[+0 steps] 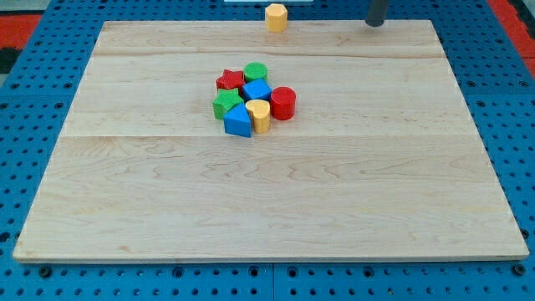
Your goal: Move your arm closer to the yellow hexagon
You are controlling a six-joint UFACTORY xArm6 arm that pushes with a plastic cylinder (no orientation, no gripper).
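The yellow hexagon (pixel 276 17) stands at the top edge of the wooden board (pixel 267 192), a little right of centre. My tip (pixel 375 23) is the lower end of a dark rod at the view's top right, just above the board's top edge. It is well to the right of the yellow hexagon and apart from it.
A tight cluster sits in the upper middle of the board: a red star (pixel 229 81), a green cylinder (pixel 256 72), a blue block (pixel 257 90), a red cylinder (pixel 282 103), a green block (pixel 226 104), a blue block (pixel 237 121) and a yellow block (pixel 259 115).
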